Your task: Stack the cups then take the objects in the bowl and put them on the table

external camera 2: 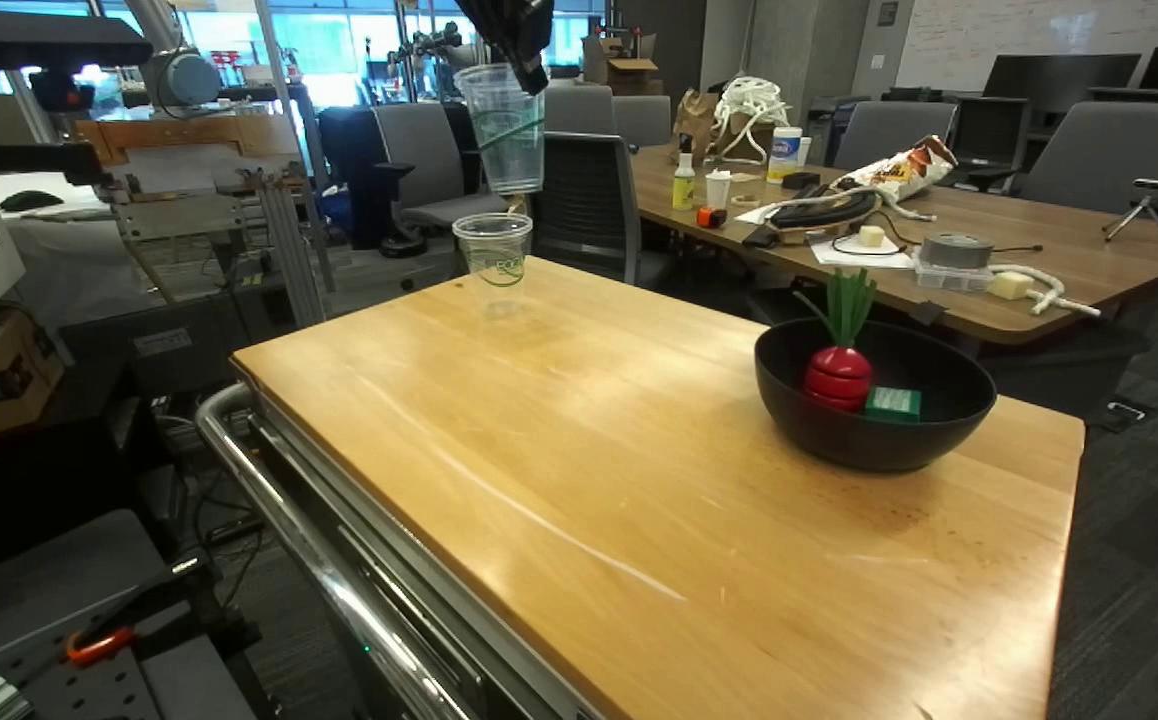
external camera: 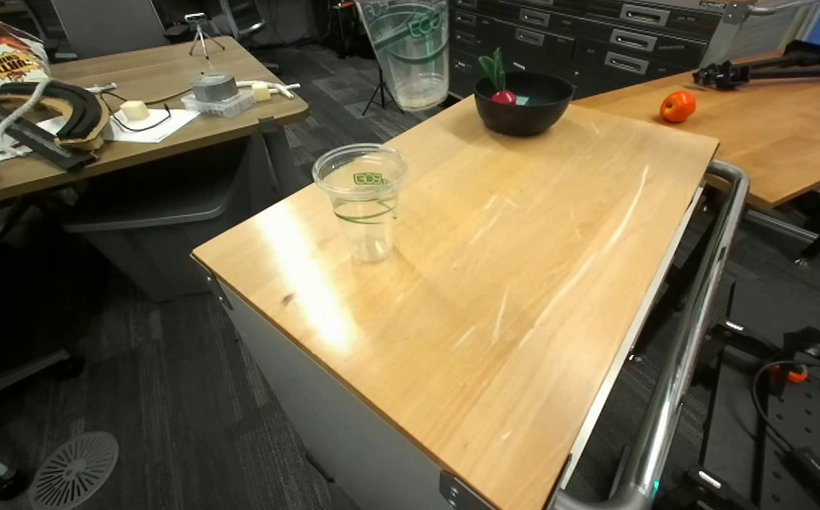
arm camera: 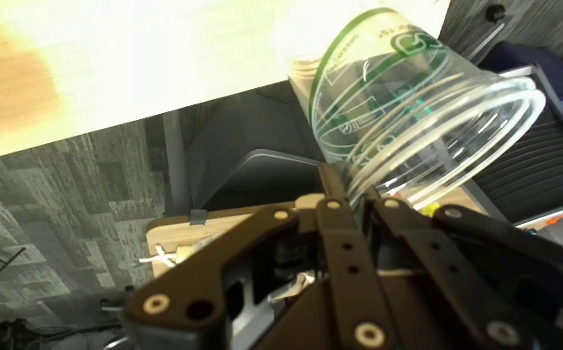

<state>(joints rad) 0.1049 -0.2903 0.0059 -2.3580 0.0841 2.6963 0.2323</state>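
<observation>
Jaws: clamped on rims of the nested cups (arm camera: 415, 107), upper right, wrist view.
Lone cup (external camera: 364, 205): upright on the bench (external camera: 481, 319), left of centre in an exterior view.
Bowl (external camera 2: 874, 447): right, in an exterior view; red piece (external camera 2: 837, 378) and green block (external camera 2: 892, 404) inside.
Tilt: from the one-sided grip, we judge; slanted lowering could topple the lone cup.

Green "ECO" stands on the standing cup (external camera 2: 495, 263) and on the held cups (external camera: 411, 55); upside down, "TURTLE CHIPS" on the bag (external camera: 12, 65). Whiteboard (external camera 2: 1049, 28) writing is too faint to read.
</observation>
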